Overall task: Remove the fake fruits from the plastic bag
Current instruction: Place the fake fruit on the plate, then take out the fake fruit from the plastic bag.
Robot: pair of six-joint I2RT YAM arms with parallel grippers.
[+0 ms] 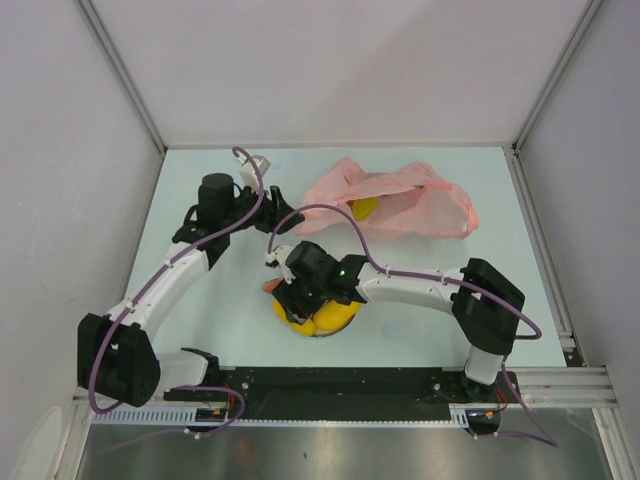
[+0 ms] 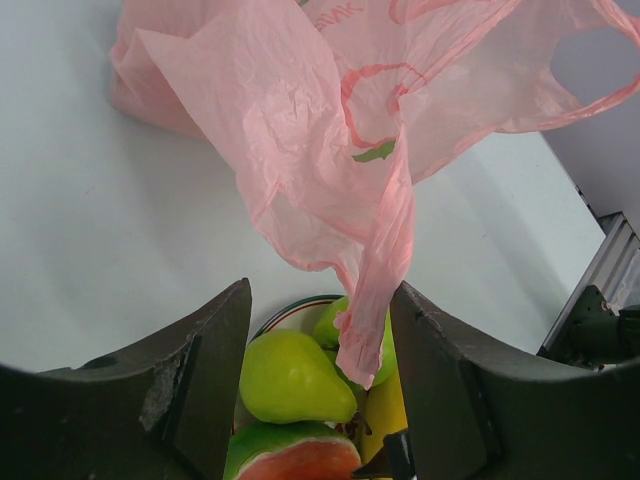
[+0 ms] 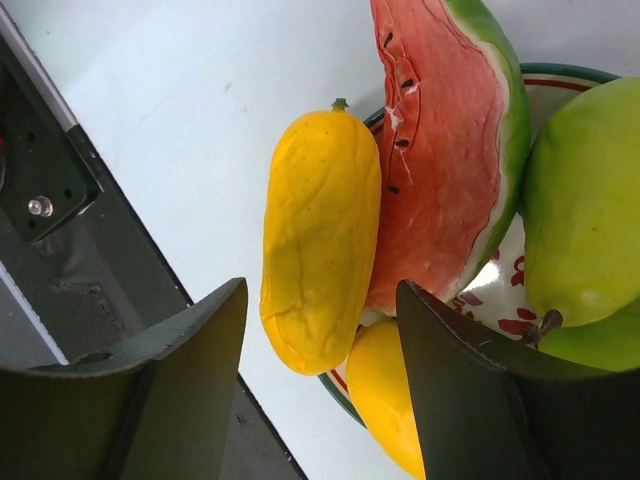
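The pink plastic bag (image 1: 420,205) lies crumpled at the back of the table, with one yellow fruit (image 1: 363,208) showing in its mouth. Several fake fruits sit on the red-rimmed plate (image 3: 500,290): a long yellow fruit (image 3: 320,240), a watermelon slice (image 3: 450,150), a green pear (image 3: 585,210) and a second yellow piece (image 3: 385,400). My right gripper (image 3: 320,300) hovers open over the plate's edge, with the long yellow fruit lying free below its fingers. My left gripper (image 2: 320,300) stands open at the bag's (image 2: 300,120) left end. A loose strip of bag hangs against its right finger.
A black rail (image 1: 340,385) runs along the near edge, close to the plate (image 1: 315,330). White walls close in the back and both sides. The right arm's base (image 2: 600,320) shows beyond the bag in the left wrist view.
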